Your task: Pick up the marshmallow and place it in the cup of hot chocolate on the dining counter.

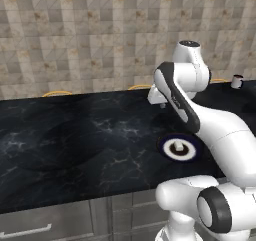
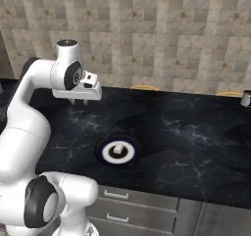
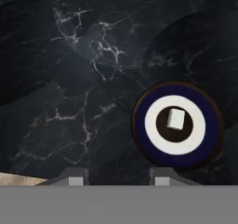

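Beige mottled wall tiles backed the long black marble dining counter [image 1: 90,140], its faint white veins running across the slab, with grey drawer fronts [image 2: 137,205] below the near edge and yellow stool tops [image 1: 56,92] peeking over the far edge. On the counter sat a round plate [image 3: 211,125] with a dark blue rim, and the marshmallow [image 3: 176,119] lay at its dark centre, a tiny white block; in the hand view it sat at about four o'clock from the middle of the frame. From the left base view the marshmallow [image 1: 178,146] rested on the plate just left of my forearm, and from the right base view it [image 2: 117,150] lay at about five o'clock from my hand. My gripper [image 3: 116,177] hung above bare marble, well apart from the plate, its two fingertips spread with nothing between them, so it was released and empty. The cup of hot chocolate [image 1: 237,81] stood far off toward the counter's right end, small and white with a dark top, at about two o'clock from the plate in both base views
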Controlling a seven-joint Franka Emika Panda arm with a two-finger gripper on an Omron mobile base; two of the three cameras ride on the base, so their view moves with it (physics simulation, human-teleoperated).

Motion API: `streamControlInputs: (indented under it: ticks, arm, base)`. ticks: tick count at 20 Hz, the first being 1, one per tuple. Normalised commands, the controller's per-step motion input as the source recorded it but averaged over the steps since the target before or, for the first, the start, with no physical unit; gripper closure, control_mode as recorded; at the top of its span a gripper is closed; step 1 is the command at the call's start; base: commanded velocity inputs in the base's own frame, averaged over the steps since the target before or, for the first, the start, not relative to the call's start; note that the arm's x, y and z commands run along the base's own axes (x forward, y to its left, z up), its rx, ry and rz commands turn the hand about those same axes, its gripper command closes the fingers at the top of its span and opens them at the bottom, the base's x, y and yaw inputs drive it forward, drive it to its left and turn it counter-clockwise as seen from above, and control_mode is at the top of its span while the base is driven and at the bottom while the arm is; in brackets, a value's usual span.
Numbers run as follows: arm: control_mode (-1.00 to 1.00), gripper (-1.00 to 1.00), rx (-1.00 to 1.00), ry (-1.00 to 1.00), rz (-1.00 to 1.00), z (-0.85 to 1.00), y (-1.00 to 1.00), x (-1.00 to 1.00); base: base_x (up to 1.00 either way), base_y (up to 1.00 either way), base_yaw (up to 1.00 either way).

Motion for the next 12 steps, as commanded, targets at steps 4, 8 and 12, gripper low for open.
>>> streamControlInputs:
  ticks: [4, 8, 12]
  arm:
    - [-1.0, -1.0, 0.0, -0.07, 0.0, 0.0, 0.0, -0.42]
    - [-1.0, -1.0, 0.0, -0.17, 0.0, 0.0, 0.0, -0.92]
    - [-1.0, -1.0, 0.0, -0.37, -0.04, -0.14, -0.16, -0.64]
  base:
    - [0.0, 0.0, 0.0]
    - [0.0, 0.0, 0.0]
    - [0.0, 0.0, 0.0]
